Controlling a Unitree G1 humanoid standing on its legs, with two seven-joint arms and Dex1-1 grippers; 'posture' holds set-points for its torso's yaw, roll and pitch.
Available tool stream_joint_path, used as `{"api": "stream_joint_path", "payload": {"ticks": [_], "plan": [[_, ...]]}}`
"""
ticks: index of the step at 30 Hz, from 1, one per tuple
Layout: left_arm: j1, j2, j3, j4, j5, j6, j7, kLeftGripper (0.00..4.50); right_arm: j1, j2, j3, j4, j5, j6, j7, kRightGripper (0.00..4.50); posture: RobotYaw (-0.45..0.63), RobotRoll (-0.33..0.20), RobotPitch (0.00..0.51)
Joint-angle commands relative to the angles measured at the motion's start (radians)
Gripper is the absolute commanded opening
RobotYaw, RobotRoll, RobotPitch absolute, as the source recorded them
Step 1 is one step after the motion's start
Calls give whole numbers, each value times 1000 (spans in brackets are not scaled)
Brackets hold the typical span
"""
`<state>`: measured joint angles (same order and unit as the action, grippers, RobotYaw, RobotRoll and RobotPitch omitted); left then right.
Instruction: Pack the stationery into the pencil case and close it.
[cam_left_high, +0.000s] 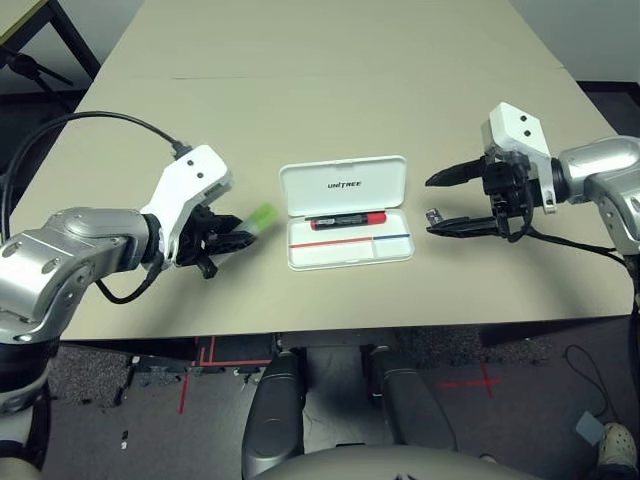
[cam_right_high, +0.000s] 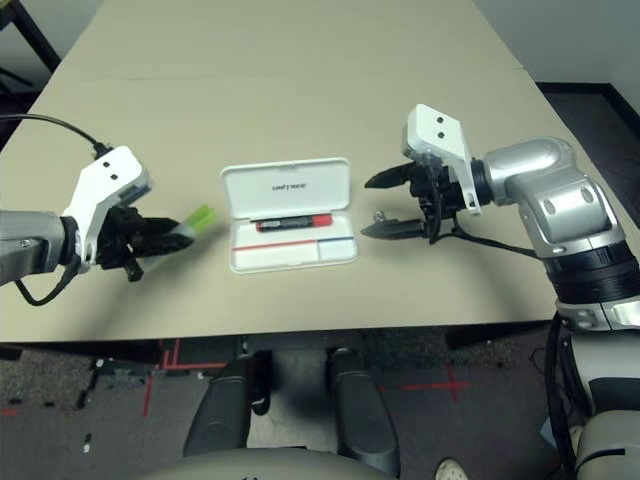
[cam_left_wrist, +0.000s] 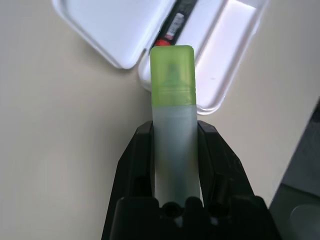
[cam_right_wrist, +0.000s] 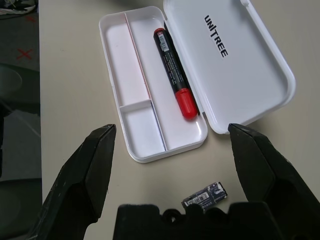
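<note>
Plainly, the left claw (cam_left_high: 228, 238) is clenched on the white stick with the green end (cam_left_wrist: 172, 125), which juts toward the open pencil case (cam_left_high: 345, 183); a shallow grip could let it tip out short of the tray. Beyond it, the red marker (cam_right_wrist: 173, 70) already lies inside. The right claw (cam_right_wrist: 180, 170) gapes wide above the tiny grey piece (cam_right_wrist: 205, 195) on the table (cam_left_high: 330, 90), which might skid away.

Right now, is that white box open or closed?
Open. The pencil case lies with its lid folded back flat on the table, and the red marker shows inside the tray.
</note>
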<state>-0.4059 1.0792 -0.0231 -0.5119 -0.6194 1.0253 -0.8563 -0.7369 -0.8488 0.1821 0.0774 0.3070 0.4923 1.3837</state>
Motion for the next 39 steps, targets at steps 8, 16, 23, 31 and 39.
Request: {"api": "stream_joint_path", "payload": {"ticks": [8, 16, 23, 31, 39], "plan": [[-63, -12, -143, -95, 73, -163, -136, 1103, -24, 14, 13, 30, -26, -19, 18, 4500, 37, 0, 188], [-207, -132, -346, -15, 235, -229, -147, 1103, -25, 26, 12, 28, -39, -13, 18, 4500, 17, 0, 193], [-256, -225, -454, 73, 345, -295, -180, 1103, -10, 21, 8, 9, -44, -6, 11, 4500, -16, 0, 199], [-275, -298, -496, 177, 436, -365, -212, 1103, 16, 7, -2, -25, -40, 13, 0, 4500, -45, 0, 203], [-285, -347, -507, 230, 490, -395, -237, 1103, 37, -6, -5, -50, -34, 26, -11, 4500, -54, 0, 207]]}}
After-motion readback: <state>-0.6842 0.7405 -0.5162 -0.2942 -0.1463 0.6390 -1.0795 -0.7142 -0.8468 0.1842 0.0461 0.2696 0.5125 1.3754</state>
